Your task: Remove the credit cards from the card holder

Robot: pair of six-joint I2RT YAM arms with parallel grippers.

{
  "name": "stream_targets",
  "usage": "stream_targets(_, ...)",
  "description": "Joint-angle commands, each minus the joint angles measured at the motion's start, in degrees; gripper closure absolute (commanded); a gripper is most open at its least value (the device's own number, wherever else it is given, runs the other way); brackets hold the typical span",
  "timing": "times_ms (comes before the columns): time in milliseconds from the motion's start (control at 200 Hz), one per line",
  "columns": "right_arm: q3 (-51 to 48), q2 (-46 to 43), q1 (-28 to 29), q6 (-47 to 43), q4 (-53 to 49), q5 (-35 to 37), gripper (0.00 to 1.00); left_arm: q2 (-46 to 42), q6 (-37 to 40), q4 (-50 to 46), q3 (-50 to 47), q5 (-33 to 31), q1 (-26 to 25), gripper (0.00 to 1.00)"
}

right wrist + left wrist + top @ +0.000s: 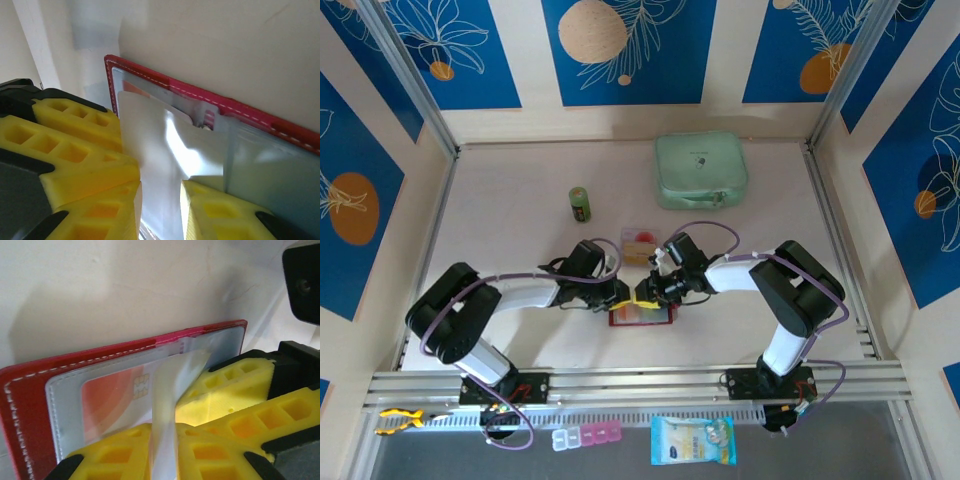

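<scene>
Red holder (25, 400): open, near edge of table (520, 220).
Left gripper (164, 440): part open around clear flap (175, 385); we judge, to bare card (112, 400).
Right gripper (160, 200): part open at clear flap too.

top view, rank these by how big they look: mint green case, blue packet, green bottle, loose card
1. mint green case
2. blue packet
3. loose card and green bottle: both small and look about alike, so no ranking between them

A mint green zip case (700, 170) sits far back on the pale table (510, 230). A small green bottle (579, 204) stands upright to its left. On the near ledge, a pill organiser (586, 436) lies beside a blue-and-white packet (692, 441).
</scene>
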Motion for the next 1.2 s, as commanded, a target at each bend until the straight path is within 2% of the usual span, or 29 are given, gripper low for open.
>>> stream_targets(0, -0.7, -2.6, -0.2, 0.5, -0.9, -1.0, 0.72, 0.0, -1.1, 2.1, -0.5, 1.6, -0.6, 0.83)
stream_targets(515, 0.6, -14.0, -1.7, -2.8, -13.2, 4.8, 0.69, -4.1, 2.4, -7.1, 4.3, 0.2, -0.6, 0.81)
stream_targets(860, -0.6, -16.3, -3.7, -3.2, -16.7, 7.1, 0.69, -2.2, 2.4, -7.2, 7.2, 1.0, -2.3, 0.74)
stream_targets(1195, -1.4, -20.7, -5.6, -4.1, -20.3, 9.4, 0.68, 1.6, 1.9, -6.1, 10.7, 1.1, -4.6, 0.61)
